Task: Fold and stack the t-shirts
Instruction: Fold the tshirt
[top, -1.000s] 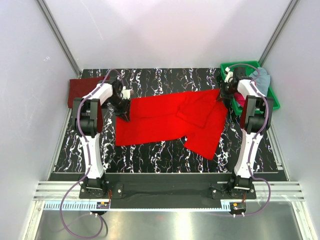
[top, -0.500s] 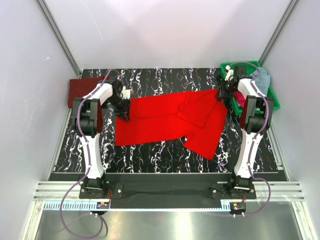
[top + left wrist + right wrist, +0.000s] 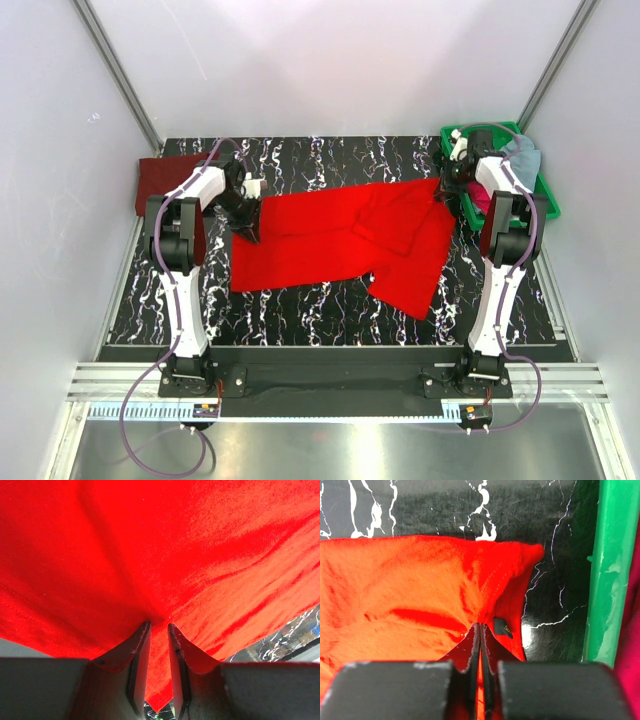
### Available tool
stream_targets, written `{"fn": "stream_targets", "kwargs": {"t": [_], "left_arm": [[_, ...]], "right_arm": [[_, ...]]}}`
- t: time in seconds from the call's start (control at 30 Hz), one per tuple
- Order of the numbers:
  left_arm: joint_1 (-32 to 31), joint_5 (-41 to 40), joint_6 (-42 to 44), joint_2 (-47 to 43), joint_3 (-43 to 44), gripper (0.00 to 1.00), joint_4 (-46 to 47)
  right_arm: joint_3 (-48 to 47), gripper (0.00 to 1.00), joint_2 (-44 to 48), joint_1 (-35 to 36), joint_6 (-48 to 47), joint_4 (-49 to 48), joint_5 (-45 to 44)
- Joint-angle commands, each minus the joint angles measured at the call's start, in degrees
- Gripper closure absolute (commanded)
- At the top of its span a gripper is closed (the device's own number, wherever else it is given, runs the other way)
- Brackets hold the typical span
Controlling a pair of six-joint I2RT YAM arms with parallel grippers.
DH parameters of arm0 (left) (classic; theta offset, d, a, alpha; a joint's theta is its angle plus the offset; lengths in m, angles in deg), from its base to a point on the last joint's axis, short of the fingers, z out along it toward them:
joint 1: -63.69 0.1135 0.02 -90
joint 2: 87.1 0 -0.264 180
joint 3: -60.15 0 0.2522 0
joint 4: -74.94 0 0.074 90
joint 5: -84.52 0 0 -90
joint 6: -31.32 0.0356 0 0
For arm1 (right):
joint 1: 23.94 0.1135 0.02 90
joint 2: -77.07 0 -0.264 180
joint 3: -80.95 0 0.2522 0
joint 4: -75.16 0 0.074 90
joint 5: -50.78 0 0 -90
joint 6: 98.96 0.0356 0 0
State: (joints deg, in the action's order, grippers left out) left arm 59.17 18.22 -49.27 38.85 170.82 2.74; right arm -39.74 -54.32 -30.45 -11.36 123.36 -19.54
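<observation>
A bright red t-shirt lies spread across the black marbled table, its right part folded over itself. My left gripper is at the shirt's left edge. In the left wrist view, the left gripper is slightly open over the red cloth, which fills the frame. My right gripper is at the shirt's far right corner. The right wrist view shows the right gripper shut on a ridge of red cloth beside a small dark label.
A dark maroon t-shirt lies at the table's far left edge. The green tray stands at the back right, holding a grey-blue shirt and a magenta one. The tray wall is close to my right gripper.
The right wrist has shifted slightly toward the back. The red shirt and the left arm look unchanged.
</observation>
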Motion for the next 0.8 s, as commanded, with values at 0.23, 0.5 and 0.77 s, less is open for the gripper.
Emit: {"fn": "stream_targets", "kwargs": {"t": [0.23, 0.5, 0.77], "left_arm": [[0.03, -0.77, 0.35, -1.76, -0.40, 0.73, 0.69], [-0.23, -1.12, 0.52, -2.02, -1.10, 0.73, 0.78], [-0.32, -1.82, 0.70, -2.29, -1.01, 0.73, 0.60]], "right_arm": [[-2.14, 0.89, 0.96, -0.09, -0.51, -1.30, -0.43], [-3.63, 0.58, -2.02, 0.00, -0.33, -1.92, -1.40], [-5.39, 0.85, -3.61, 0.00, -0.59, -2.44, 1.50]]}}
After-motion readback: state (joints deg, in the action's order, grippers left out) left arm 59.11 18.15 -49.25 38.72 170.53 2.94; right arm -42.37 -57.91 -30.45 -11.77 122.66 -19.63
